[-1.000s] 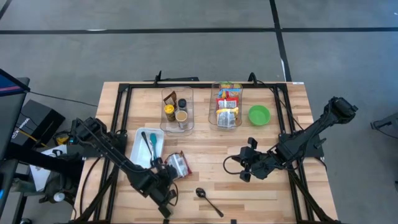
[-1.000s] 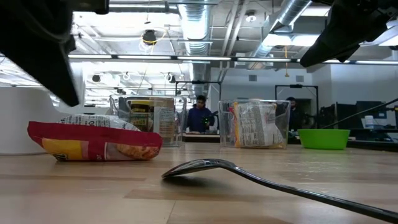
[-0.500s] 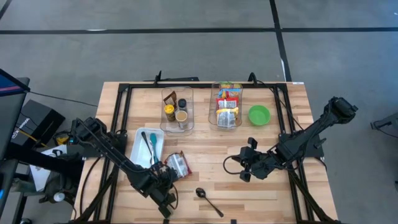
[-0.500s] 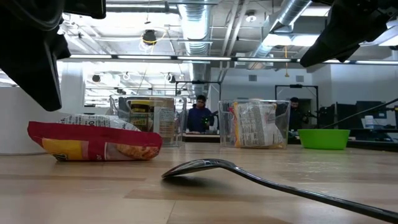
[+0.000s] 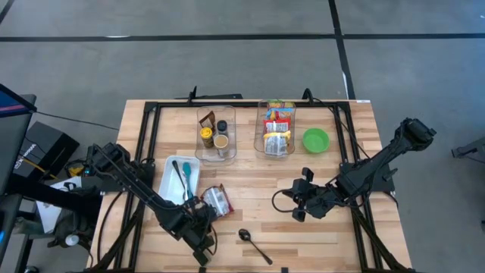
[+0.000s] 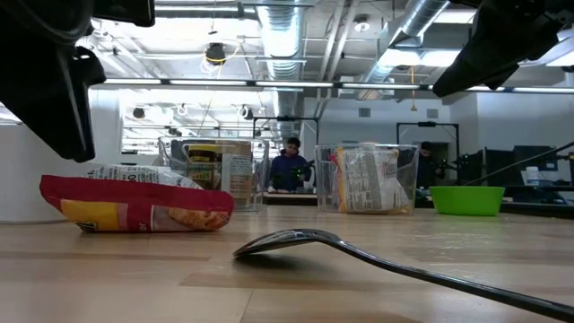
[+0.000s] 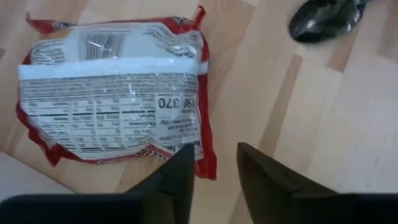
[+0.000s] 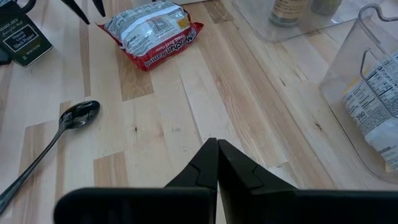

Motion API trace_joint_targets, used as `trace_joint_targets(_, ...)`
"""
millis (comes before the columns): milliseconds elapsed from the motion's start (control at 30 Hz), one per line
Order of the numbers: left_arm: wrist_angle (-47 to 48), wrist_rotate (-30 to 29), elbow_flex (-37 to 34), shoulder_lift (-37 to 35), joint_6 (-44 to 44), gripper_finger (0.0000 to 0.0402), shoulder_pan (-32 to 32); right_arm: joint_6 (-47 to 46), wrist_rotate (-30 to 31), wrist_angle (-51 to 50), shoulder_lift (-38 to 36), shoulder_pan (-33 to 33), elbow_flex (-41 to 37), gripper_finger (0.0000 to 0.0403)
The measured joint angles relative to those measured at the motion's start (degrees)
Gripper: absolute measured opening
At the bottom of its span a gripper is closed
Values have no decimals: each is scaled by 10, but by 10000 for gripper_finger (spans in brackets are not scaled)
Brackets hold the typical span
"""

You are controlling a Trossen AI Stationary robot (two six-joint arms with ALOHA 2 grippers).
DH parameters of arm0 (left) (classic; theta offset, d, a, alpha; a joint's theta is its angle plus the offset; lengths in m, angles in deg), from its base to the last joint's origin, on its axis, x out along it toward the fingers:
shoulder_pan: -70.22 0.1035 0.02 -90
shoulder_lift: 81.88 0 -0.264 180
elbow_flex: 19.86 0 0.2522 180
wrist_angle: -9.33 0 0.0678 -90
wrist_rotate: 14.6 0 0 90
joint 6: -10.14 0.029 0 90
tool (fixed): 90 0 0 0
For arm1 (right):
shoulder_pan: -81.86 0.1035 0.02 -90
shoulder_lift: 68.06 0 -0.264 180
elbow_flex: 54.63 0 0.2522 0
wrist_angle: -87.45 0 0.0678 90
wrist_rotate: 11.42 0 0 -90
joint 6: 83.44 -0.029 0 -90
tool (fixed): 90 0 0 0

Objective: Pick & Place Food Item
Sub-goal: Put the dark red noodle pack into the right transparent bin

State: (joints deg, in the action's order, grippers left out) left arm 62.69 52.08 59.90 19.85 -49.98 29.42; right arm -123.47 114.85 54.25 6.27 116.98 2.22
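Wooden table (image 5: 250,178) carries two clear bins, a white tray (image 5: 173,189) and a green bowl (image 5: 316,139). The red ramen packet (image 5: 216,200) lies flat on the wood just beside the tray, label side up. Left gripper (image 7: 211,163) hangs just above the packet's edge, fingers parted by a narrow gap, holding nothing. Right gripper (image 8: 217,151) waits mid-table, fingers pressed together, empty. A spoon (image 5: 255,244) lies near the front edge.
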Motion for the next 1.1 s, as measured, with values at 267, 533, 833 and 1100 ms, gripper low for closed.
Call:
trace_joint_targets(267, 7, 21, -10, 0, 29, 178, 0, 0, 0, 0, 0, 0, 0, 0)
trace_joint_targets(533, 4, 21, -24, 0, 25, 208, 9, 0, 0, 0, 0, 0, 0, 0)
trace_joint_targets(833, -10, 25, -28, 0, 22, 214, 32, 0, 0, 0, 0, 0, 0, 0)
trace_joint_targets(1100, -72, 62, -66, -2, 24, 214, 41, 0, 0, 0, 0, 0, 0, 0)
